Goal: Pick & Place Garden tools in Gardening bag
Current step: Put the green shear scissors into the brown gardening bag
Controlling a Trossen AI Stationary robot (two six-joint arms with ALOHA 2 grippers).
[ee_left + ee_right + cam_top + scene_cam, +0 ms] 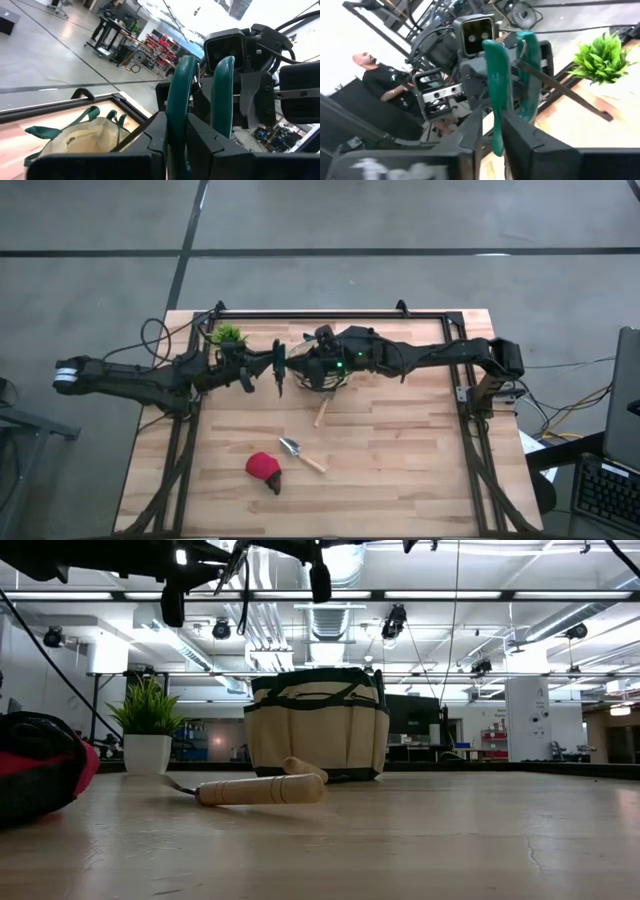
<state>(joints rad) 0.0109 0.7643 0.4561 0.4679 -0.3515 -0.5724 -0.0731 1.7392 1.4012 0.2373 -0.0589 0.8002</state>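
Observation:
A pruner (279, 366) with green handles is held in the air between my two arms, left of the tan gardening bag (327, 380). My left gripper (262, 368) comes at it from the left and my right gripper (298, 366) from the right; both are shut on it. The bag stands on its base (318, 725), partly hidden under my right arm. One trowel (302, 455) lies flat at mid-table. A second wooden handle (321, 412) lies near the bag. The red rounded item (264, 468) lies toward the near edge. My left gripper (180, 137) pinches one green handle (179, 95) of the pruner between its two fingers; the other handle (222, 90) stands beside them. The pruner is lifted clear of the table. My right gripper (495, 134) pinches a green handle (495, 85) between its two fingers from the opposite side; the second handle (527, 70) stands free beside it. The fingers lie across the handle.
A small green potted plant (227, 335) stands at the far left of the table, close behind my left gripper. A black frame (330, 315) runs along the far edge and both sides. A person (380, 80) stands in the room beyond.

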